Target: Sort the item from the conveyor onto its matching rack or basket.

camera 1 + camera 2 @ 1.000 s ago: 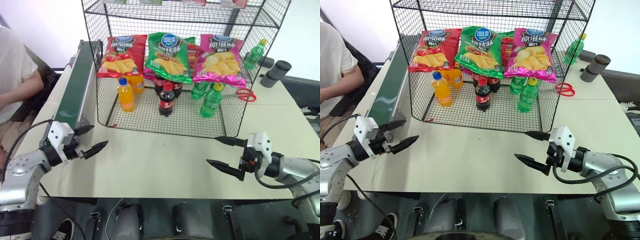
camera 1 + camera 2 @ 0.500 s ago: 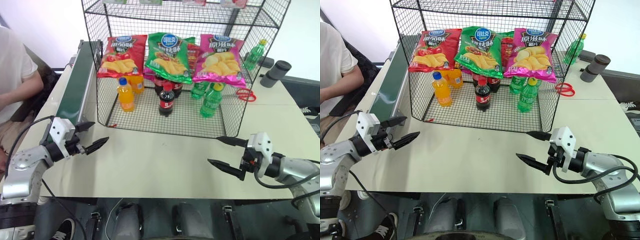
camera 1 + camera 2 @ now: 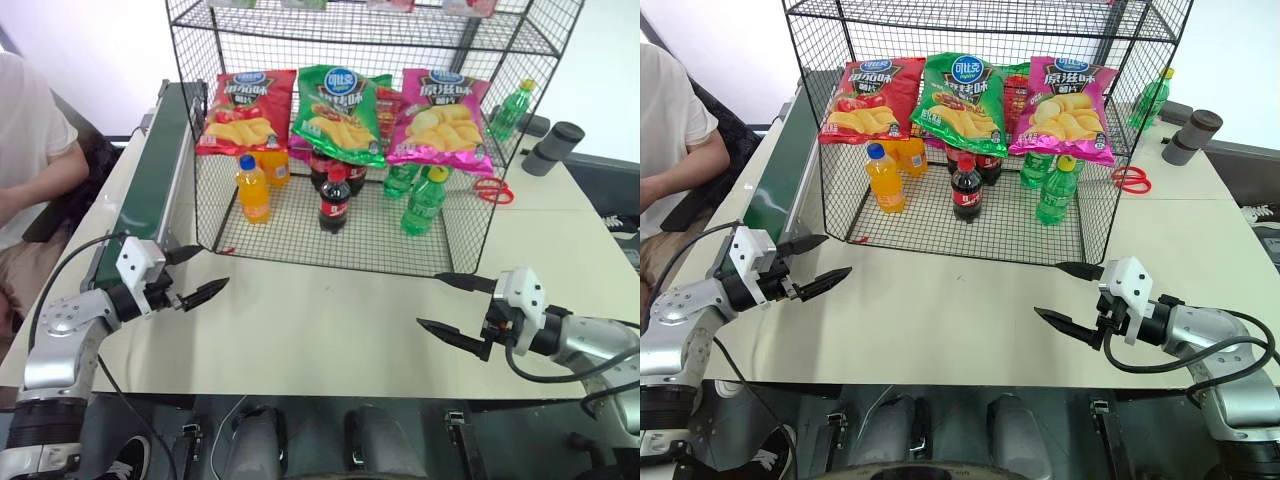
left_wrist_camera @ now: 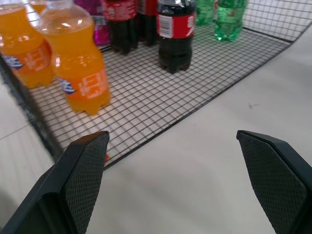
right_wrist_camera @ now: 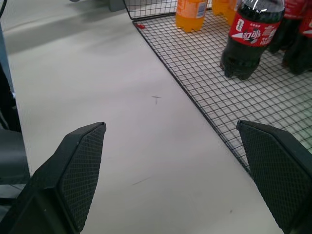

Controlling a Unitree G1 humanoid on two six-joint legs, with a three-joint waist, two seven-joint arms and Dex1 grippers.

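Risk of mis-sort: left gripper (image 3: 196, 271) and right gripper (image 3: 448, 307) wide open, empty over desk (image 3: 320, 320); green chip bag (image 3: 340, 112) already in rack (image 3: 370, 40) ahead, conveyor (image 3: 150, 180) bare beside left gripper, so nothing to grab and possible bottle knock.
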